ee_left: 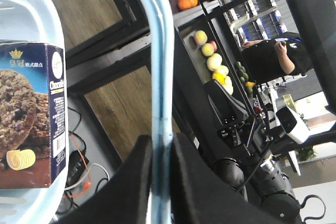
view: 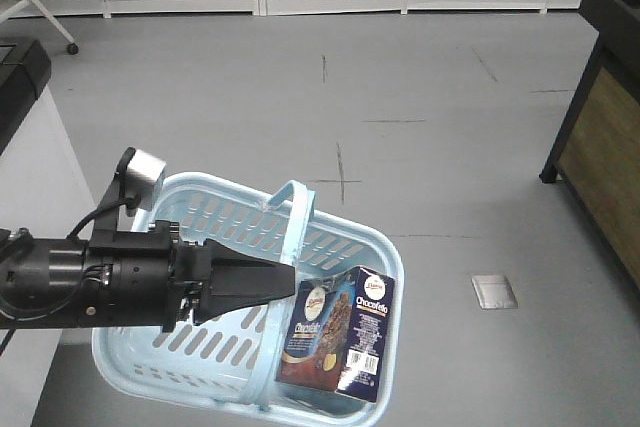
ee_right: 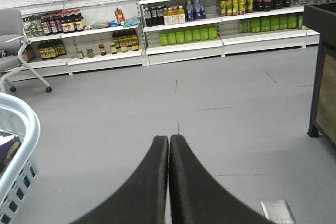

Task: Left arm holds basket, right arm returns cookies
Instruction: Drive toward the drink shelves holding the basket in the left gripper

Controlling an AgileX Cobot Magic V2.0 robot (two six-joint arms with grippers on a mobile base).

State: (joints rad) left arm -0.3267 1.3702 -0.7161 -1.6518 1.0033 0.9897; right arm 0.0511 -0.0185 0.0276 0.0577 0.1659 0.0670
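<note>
1. From the front view I saw the left arm (view: 90, 277) reach in from the left edge, its camera block (view: 147, 167) on top.
2. The left gripper (view: 288, 282) met the basket (view: 190, 197) at its handle (view: 296, 217), about midway along the arch.
3. The left wrist view made the grip plain: one black finger (ee_left: 134, 166) lay on each side of the blue handle (ee_left: 160, 66), pinching it between them.
4. The basket hung over the grey floor (view: 430, 127), touching nothing else that I could see.
5. The cookies (view: 340, 332) were inside the basket, right of the handle in the front view, in the near corner.
6. The carton stood on end and leaned a little, its printed front toward the camera and its barcode panel low on the right side.
7. In the left wrist view the cookies (ee_left: 31, 114) showed beside the basket rim (ee_left: 44, 30), apart from the handle.
8. The right gripper (ee_right: 169, 141) appeared only in its own wrist view, with its fingers pressed together and nothing between them.
9. It pointed across the floor toward the shelves (ee_right: 184, 51) of bottles, with the basket rim (ee_right: 26, 124) at the left edge of that view and well apart from the fingers.
</note>
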